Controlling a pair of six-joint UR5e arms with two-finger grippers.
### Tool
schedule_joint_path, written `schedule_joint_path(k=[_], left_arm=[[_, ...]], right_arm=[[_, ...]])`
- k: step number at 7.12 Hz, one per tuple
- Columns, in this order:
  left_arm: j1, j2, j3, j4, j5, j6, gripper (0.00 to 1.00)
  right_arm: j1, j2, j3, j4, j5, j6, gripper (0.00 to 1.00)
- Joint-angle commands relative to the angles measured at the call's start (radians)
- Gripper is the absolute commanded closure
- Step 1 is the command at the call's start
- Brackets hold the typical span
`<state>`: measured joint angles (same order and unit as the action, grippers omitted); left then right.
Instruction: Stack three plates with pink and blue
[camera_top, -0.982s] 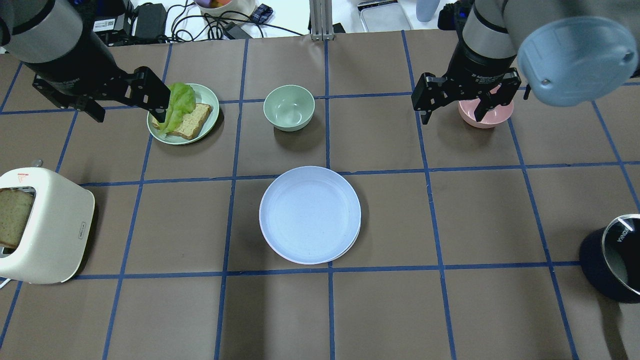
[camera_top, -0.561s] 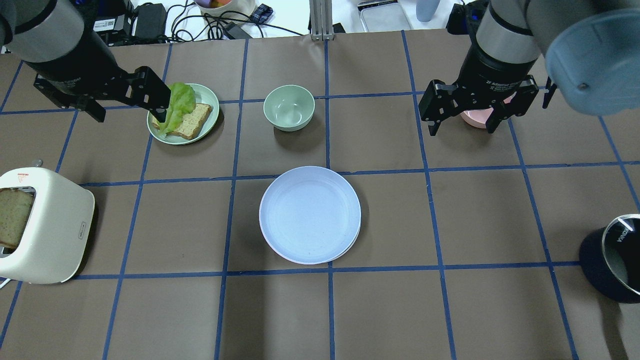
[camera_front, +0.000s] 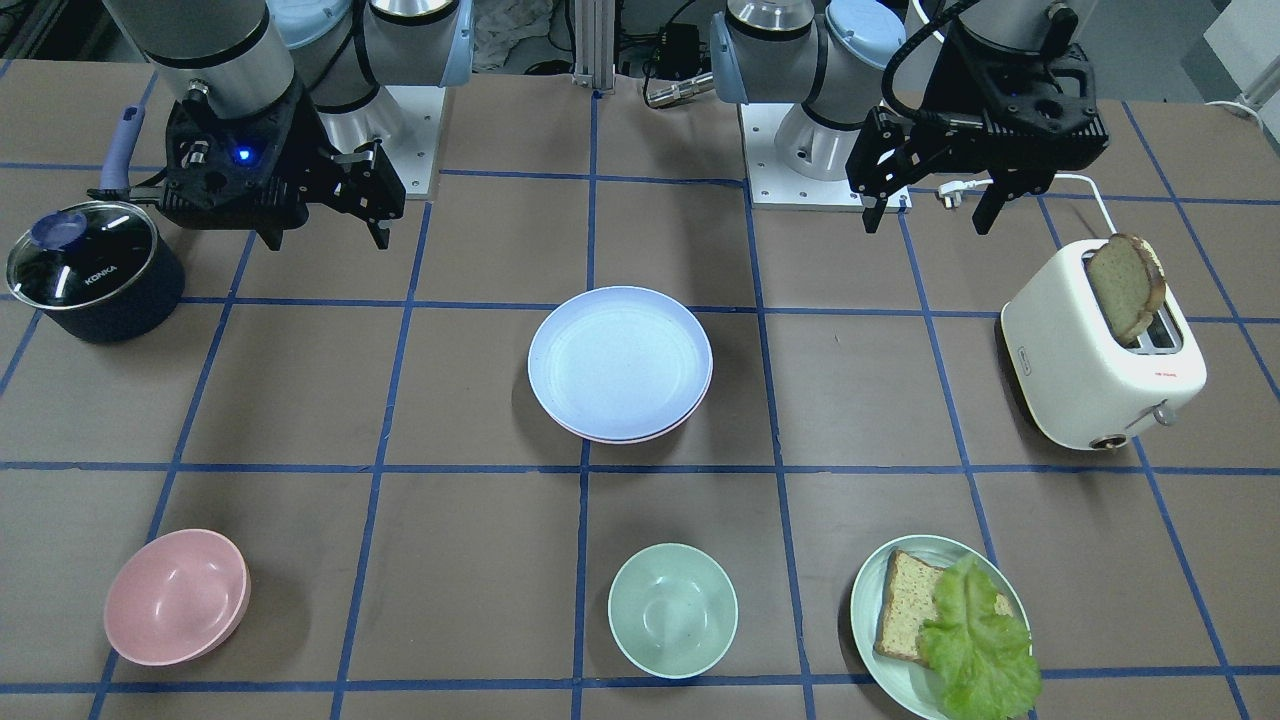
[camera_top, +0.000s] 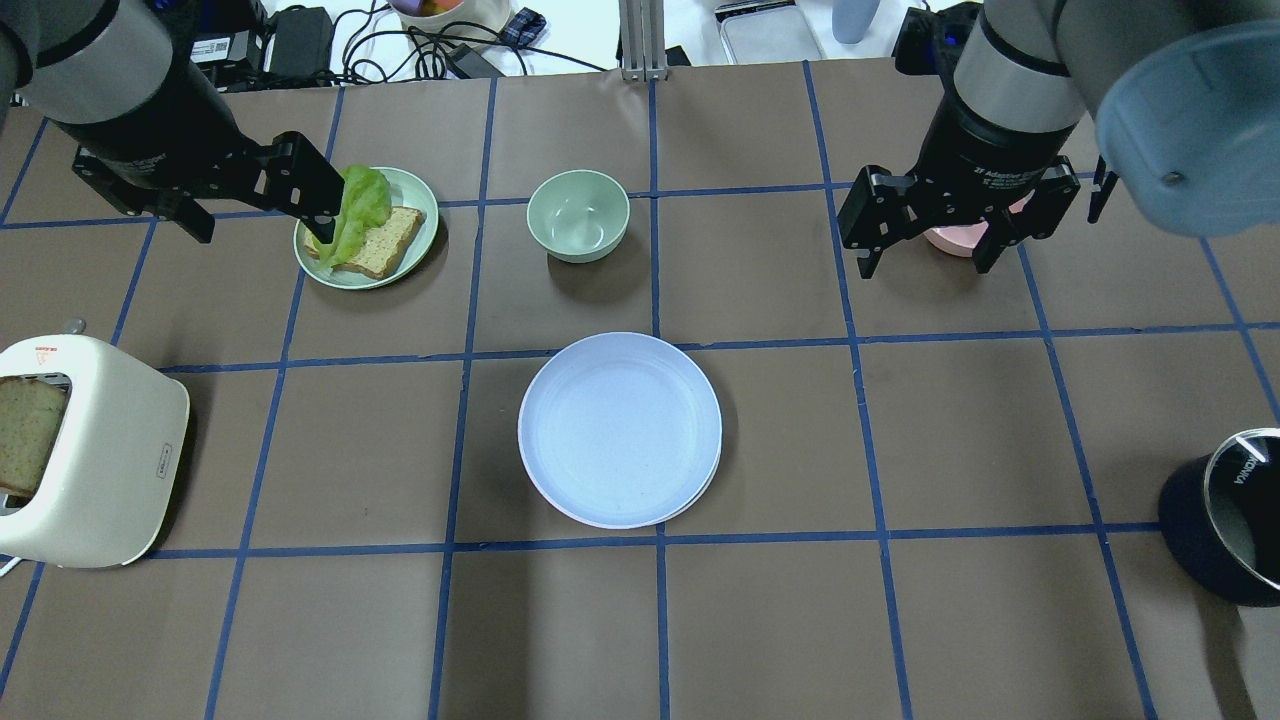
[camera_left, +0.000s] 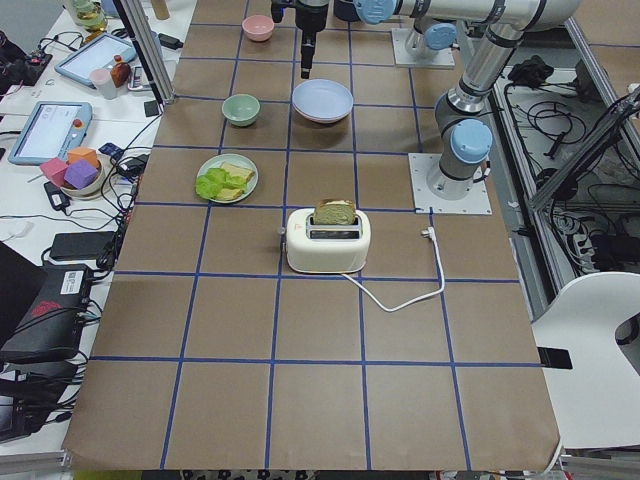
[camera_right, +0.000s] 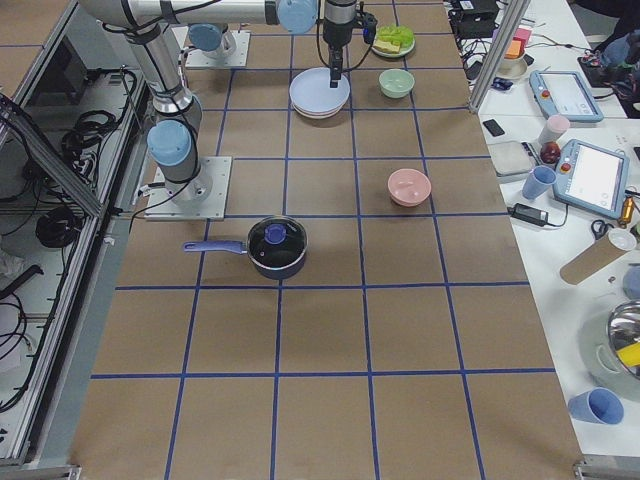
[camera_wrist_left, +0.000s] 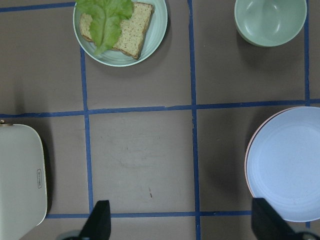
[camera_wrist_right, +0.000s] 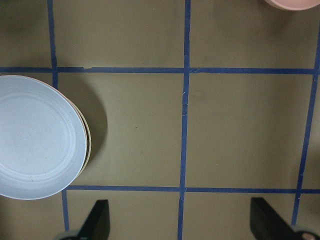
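Note:
The pale blue plate (camera_top: 620, 430) lies on top of a stack at the table's middle, also seen in the front view (camera_front: 620, 360). A pale pink plate's rim (camera_wrist_left: 246, 161) shows just under it. A thin cream edge (camera_wrist_right: 89, 145) shows lower in the stack. My left gripper (camera_top: 257, 232) is open and empty, high beside the mint-green plate, far left of the stack. My right gripper (camera_top: 925, 265) is open and empty, high at the back right, in front of the pink bowl. Both wrist views show wide-apart fingertips (camera_wrist_left: 100, 222) (camera_wrist_right: 97, 220) with nothing between them.
A mint-green plate (camera_top: 412, 196) with bread and lettuce sits back left. A green bowl (camera_top: 578, 215) is behind the stack. A pink bowl (camera_front: 175, 597) is back right. A white toaster (camera_top: 100, 470) with bread is at the left edge, a dark lidded pot (camera_top: 1225, 515) at the right edge.
My right gripper has shifted a little to the right and covers more of the pink bowl. The left arm and the plate stack have not moved.

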<state>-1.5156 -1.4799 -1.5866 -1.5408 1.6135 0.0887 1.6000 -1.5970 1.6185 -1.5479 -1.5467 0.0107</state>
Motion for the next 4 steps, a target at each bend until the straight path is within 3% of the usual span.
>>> schedule_joint_path(k=[1,4], left_arm=[[0.000,-0.003,0.002,0.001,-0.001,0.000,0.00],[0.000,-0.007,0.005,0.002,-0.003,0.000,0.00]], right_arm=[[-0.002,-0.001,0.000,0.000,-0.001,0.000,0.00],[-0.002,-0.006,-0.002,0.020,-0.003,0.002,0.00]])
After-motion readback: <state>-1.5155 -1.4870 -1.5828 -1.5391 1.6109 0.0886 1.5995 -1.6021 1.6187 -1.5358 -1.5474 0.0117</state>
